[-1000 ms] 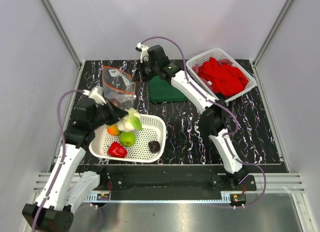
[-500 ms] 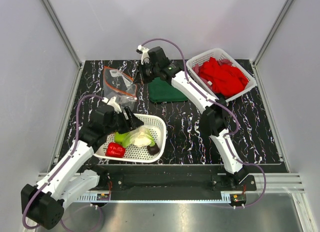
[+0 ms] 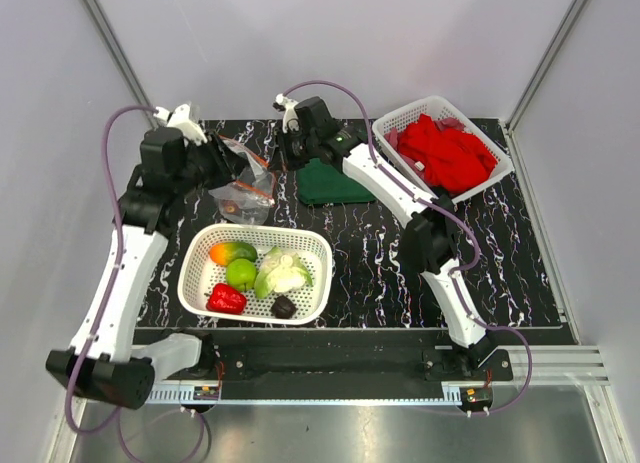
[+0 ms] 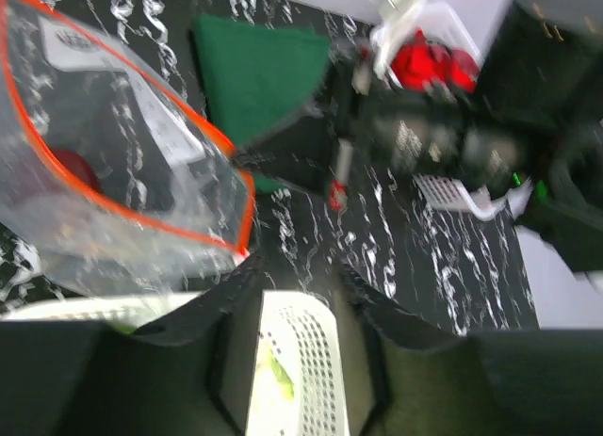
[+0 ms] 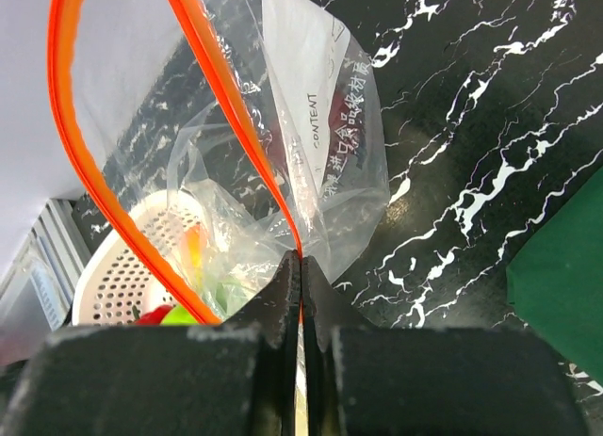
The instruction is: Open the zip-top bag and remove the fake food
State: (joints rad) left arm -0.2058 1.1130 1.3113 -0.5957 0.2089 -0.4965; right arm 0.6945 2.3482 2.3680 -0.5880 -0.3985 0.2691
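The zip-top bag [image 3: 247,186] lies open at the back left, clear with an orange zip strip [image 5: 203,40] and a white label. My right gripper [image 5: 300,264] is shut on its zip edge, holding the mouth up. A dark red piece [image 4: 72,169] shows inside the bag [image 4: 113,163]. My left gripper [image 3: 220,163] hovers at the bag's left side, open, with nothing between its fingers [image 4: 219,309]. The fake food lies in the white basket [image 3: 316,245]: mango [image 3: 231,252], green apple [image 3: 240,274], cauliflower [image 3: 284,273], red pepper [image 3: 227,299] and a dark piece [image 3: 283,306].
A folded green cloth [image 3: 330,183] lies right of the bag, under the right arm. A white basket [image 3: 406,115] of red cloths [image 3: 445,151] stands at the back right. Grey walls close the table on three sides.
My left gripper let the cauliflower go into the white basket, then swung back and left to the bag with its jaws apart. The right gripper kept its hold on the bag.
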